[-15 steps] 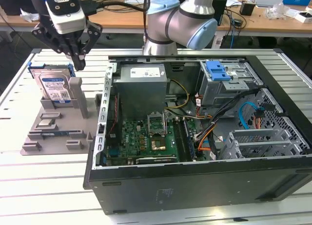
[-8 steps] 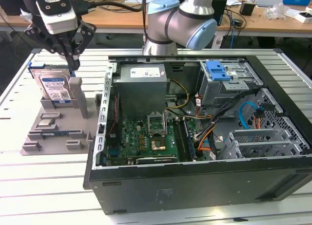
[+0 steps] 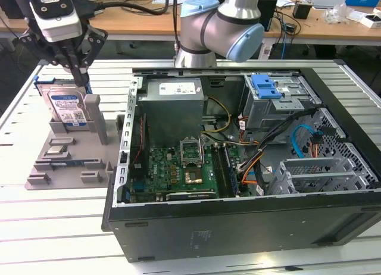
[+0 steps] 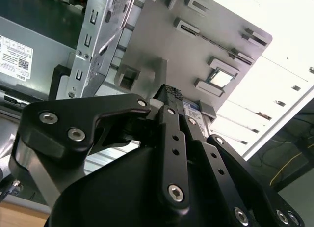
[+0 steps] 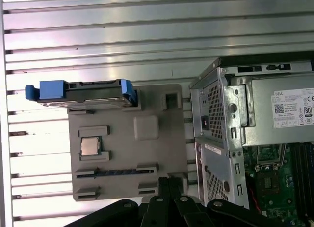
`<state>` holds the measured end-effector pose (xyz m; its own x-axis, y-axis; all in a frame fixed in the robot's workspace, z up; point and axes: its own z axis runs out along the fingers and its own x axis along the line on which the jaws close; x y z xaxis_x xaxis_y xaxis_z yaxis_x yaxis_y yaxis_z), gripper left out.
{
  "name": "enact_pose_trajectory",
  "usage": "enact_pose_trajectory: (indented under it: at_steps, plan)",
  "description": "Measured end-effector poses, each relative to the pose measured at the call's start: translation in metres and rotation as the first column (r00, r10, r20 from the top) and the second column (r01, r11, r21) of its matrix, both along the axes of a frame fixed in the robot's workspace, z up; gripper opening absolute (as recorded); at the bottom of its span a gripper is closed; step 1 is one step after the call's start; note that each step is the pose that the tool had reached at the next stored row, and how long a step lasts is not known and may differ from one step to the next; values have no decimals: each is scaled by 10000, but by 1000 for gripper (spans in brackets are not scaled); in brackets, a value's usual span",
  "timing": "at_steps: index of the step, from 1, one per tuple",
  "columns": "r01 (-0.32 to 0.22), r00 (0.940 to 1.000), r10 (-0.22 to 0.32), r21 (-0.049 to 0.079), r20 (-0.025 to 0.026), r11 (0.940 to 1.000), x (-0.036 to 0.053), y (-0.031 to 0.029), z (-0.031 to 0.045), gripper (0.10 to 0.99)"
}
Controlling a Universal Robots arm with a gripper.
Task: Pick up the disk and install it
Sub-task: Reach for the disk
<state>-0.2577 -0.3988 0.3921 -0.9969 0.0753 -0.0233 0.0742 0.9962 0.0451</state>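
Black linkage bars of the pincer [image 4: 169, 97] are crowding the foreground in both wrist views, and its two fingers are looking pressed together with nothing between them. Just past the tips, the disk [image 3: 67, 108] is standing on edge in a slot at one end of a grey holder plate [image 3: 65, 162]. The plate is lying on the ribbed metal bench [image 3: 59, 227] at the exterior view's left, beside the open computer case [image 3: 238, 227]. The pincer is hanging over the disk's upper edge and near it, though whether it is touching is unclear. Judging from this, the pick-up step is in hand and no grasp is yet made. Taking hold would likely call for the fingers parting enough to straddle the disk's thin body, squarely aligned, before a straight lift out of the slot. The exterior view is showing the drive cage [image 3: 280, 105] with a blue latch inside the case, well apart from the disk. The first wrist view is showing the disk edge-on from above, its blue bracket [image 5: 51, 89] wrapping the ends, and a processor chip [image 5: 91, 146] sitting on the plate.
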Motion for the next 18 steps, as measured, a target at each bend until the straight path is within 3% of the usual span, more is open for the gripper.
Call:
enact_pose_trajectory:
  at_steps: [5,13,18]
  plan:
    - [-1,10000,1,-1,0,10000,-148,14,-7,102]
    - [-1,10000,1,0,0,10000,-494,65,-23,102]
    - [0,10000,0,0,0,10000,-612,75,-27,102]
